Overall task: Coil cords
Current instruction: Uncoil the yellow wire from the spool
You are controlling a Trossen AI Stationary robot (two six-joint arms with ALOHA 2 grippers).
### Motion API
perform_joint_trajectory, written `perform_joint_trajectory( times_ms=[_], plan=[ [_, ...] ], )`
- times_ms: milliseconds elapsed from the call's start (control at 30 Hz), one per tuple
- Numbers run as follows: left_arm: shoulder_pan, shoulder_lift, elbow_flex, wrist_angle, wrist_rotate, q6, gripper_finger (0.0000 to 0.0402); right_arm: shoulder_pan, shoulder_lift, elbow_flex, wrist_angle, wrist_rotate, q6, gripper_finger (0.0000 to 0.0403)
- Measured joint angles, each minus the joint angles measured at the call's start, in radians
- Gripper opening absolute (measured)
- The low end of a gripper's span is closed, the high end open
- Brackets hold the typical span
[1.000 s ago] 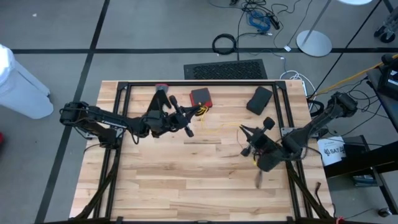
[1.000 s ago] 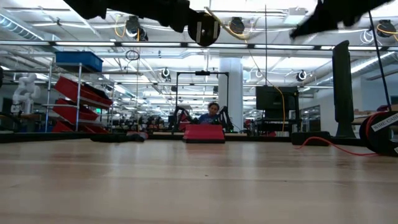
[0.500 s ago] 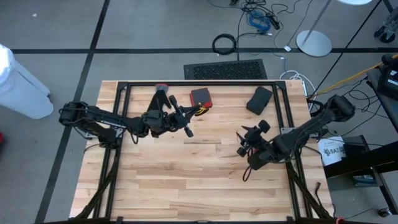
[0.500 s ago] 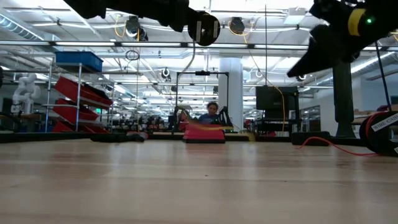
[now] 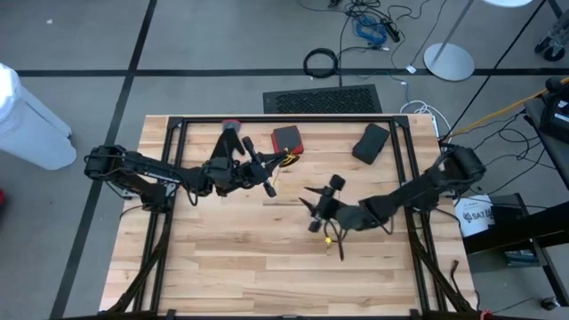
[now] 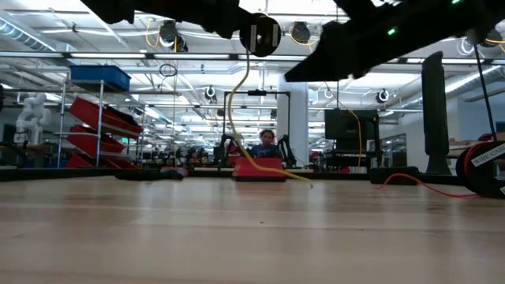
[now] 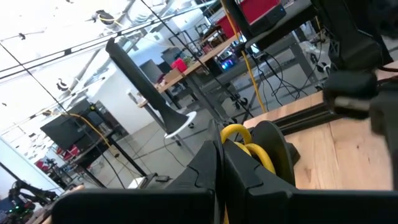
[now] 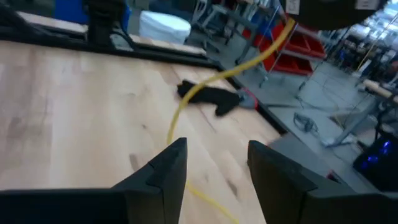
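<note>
Left arm extended over the far-left part of the wooden table (image 5: pixel 222 267). Left gripper (image 5: pixel 269 185) raised above the surface, fingers (image 7: pixel 211 168) clamped tight on the yellow cord (image 6: pixel 241 118); cord loop visible just past the fingertips in the left wrist view (image 7: pixel 239 140).

Yellow cord: hanging from the left gripper, long axis near vertical at the top, then bending down and curving rightward in the air above the table near its centre. Free end hanging in the air near the right gripper (image 5: pixel 327 240).

Red box (image 5: pixel 285 138) at the far edge, just beyond the left gripper. Black glove (image 8: pixel 208 94) lying flat on the wood beyond the cord in the right wrist view.

Right arm reaching toward table centre. Right gripper (image 8: pixel 214 165) partly open, holding nothing, positioned just above the cord's lower run, jaws on either side of the cord line without contact.
</note>
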Motion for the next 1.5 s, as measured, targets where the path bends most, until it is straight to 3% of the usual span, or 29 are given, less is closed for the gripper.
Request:
perform_joint_trajectory(
  times_ms=[267, 433, 600, 733, 1033, 1167, 1367, 1500],
  plan=[
    [-0.015, 0.0, 0.0, -0.001, 0.003, -0.002, 0.0007, -0.167, 0.097, 0.0, 0.349, -0.214, -0.075, 0.0155],
    [-0.015, 0.0, 0.0, -0.001, 0.003, -0.002, 0.0007, -0.266, 0.098, 0.0, 0.401, -0.411, 0.016, 0.0155],
    [-0.014, 0.0, 0.0, 0.0, 0.009, -0.01, 0.0007, -0.31, 0.098, 0.0, 0.411, -0.45, 0.049, 0.0155],
    [-0.014, 0.0, 0.0, 0.0, 0.025, -0.025, 0.0007, -0.335, 0.098, 0.0, 0.441, -0.548, 0.077, 0.0155],
    [-0.014, 0.0, 0.0, 0.007, 0.055, -0.052, 0.0008, -0.361, 0.137, 0.041, 0.44, -0.599, 0.107, 0.0148],
    [-0.014, 0.0, 0.0, 0.007, 0.053, -0.052, 0.0009, -0.36, 0.202, 0.084, 0.439, -0.598, 0.1, 0.0109],
    [-0.012, 0.0, 0.001, -0.045, 0.009, -0.046, 0.0009, -0.344, 0.228, 0.092, 0.448, -0.561, 0.08, 0.0012],
    [-0.011, 0.0, 0.001, -0.068, -0.009, -0.026, 0.001, -0.309, 0.222, 0.092, 0.441, -0.499, 0.039, 0.0009]
  ],
)
